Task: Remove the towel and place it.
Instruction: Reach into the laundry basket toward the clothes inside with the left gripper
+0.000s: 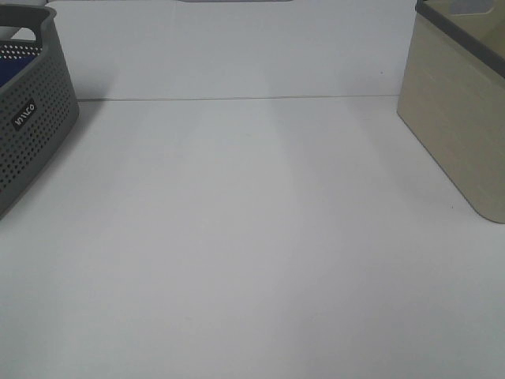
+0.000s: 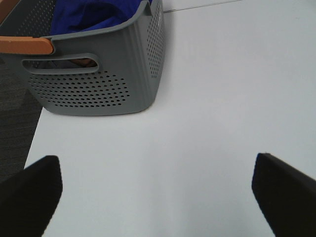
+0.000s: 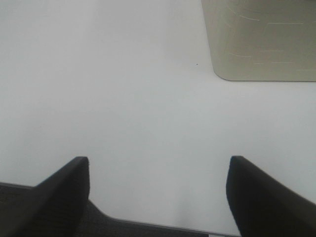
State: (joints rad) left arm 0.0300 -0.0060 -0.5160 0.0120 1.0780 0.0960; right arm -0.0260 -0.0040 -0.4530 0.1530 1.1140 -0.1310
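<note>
The royal-blue towel [image 2: 94, 15] lies crumpled inside the grey perforated basket [image 2: 98, 84]; in the high view only a sliver of blue [image 1: 12, 69] shows inside that basket [image 1: 35, 126] at the far left. My left gripper [image 2: 158, 197] is open and empty, hovering over the white table short of the basket. My right gripper [image 3: 158, 195] is open and empty above the table's near edge, apart from the beige basket [image 3: 261, 39]. Neither arm shows in the high view.
The beige basket [image 1: 458, 118] stands at the far right of the white table [image 1: 252, 237]. A seam line [image 1: 237, 99] runs across the table's back. An orange handle [image 2: 24, 45] sits on the grey basket's rim. Dark floor lies beyond the table's left edge [image 2: 15, 128].
</note>
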